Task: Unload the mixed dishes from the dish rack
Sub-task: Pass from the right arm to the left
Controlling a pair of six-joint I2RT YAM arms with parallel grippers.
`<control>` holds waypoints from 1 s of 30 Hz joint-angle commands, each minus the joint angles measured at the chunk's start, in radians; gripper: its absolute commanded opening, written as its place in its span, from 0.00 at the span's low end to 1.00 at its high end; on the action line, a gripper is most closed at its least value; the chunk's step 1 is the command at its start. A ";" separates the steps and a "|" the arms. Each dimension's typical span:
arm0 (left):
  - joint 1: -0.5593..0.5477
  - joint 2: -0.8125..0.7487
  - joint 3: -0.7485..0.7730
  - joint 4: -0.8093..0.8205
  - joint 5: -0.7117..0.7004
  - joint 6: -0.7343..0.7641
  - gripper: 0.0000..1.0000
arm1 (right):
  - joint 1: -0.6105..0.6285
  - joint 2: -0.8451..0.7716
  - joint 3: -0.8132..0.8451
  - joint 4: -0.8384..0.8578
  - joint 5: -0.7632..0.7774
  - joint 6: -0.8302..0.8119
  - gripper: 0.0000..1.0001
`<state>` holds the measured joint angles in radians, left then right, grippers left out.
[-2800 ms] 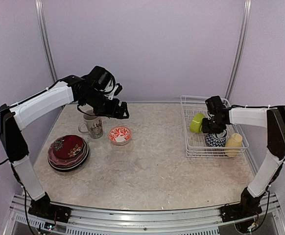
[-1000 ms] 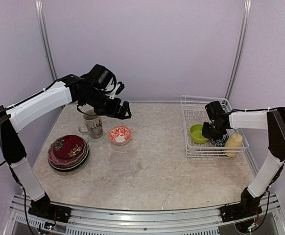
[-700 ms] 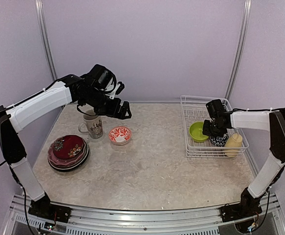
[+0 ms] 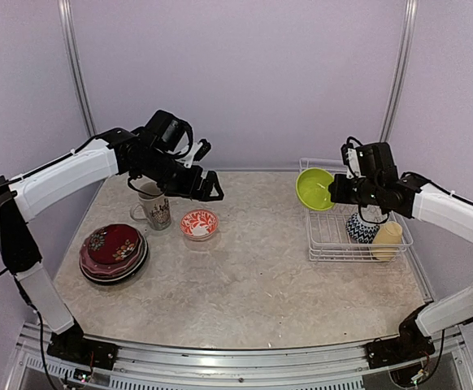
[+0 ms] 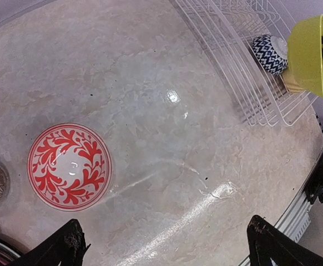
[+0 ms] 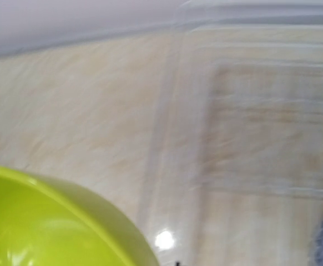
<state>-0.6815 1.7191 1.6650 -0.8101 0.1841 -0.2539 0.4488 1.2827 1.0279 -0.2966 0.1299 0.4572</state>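
The left arm climbs from its base at the near left edge, folds at a high elbow, and reaches toward the far middle of the counter [image 4: 253, 280]. Its end effector [image 4: 210, 185] hangs in the air with the fingers spread wide and nothing between them. In the left wrist view, bare counter lies between the two black fingertips.

The right arm rises from the near right corner and stretches left over the dish rack [image 4: 352, 258]. Its end effector [image 4: 333, 188] is clamped on the rim of the lime-green bowl [image 4: 314, 188]. The bowl is held clear of the wires above the rack's far left corner, tilted so its opening faces the near side. The right wrist view is blurred, and the bowl fills its lower left corner.

Near the left edge, a stack of plates [image 4: 113, 252] with a red one on top sits on the counter. Beyond it stand the red patterned bowl [image 4: 199, 223] and, just to its left, the beige patterned mug [image 4: 157, 210], both below the left end effector. Inside the rack, a blue-and-white patterned bowl [image 4: 358, 228] rests beside the pale-yellow mug [image 4: 388, 239] at the near right end.
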 commanded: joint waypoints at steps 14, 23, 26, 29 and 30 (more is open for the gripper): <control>0.008 0.015 -0.016 0.073 0.235 -0.055 0.62 | 0.391 0.463 0.389 -0.040 0.178 0.001 0.00; 0.000 0.091 0.025 0.010 0.172 -0.074 0.42 | 0.455 0.543 0.486 -0.047 0.210 0.023 0.00; -0.001 0.115 0.044 -0.019 0.114 -0.079 0.35 | 0.465 0.553 0.495 -0.044 0.208 0.027 0.00; -0.001 0.127 0.045 -0.027 0.081 -0.076 0.31 | 0.473 0.562 0.506 -0.048 0.200 0.030 0.00; -0.001 0.129 0.047 -0.029 0.077 -0.076 0.29 | 0.479 0.566 0.513 -0.049 0.201 0.030 0.00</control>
<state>-0.6777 1.8263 1.6787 -0.8005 0.3210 -0.3309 0.9043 1.8294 1.4975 -0.3473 0.3172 0.4698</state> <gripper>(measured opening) 0.315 0.038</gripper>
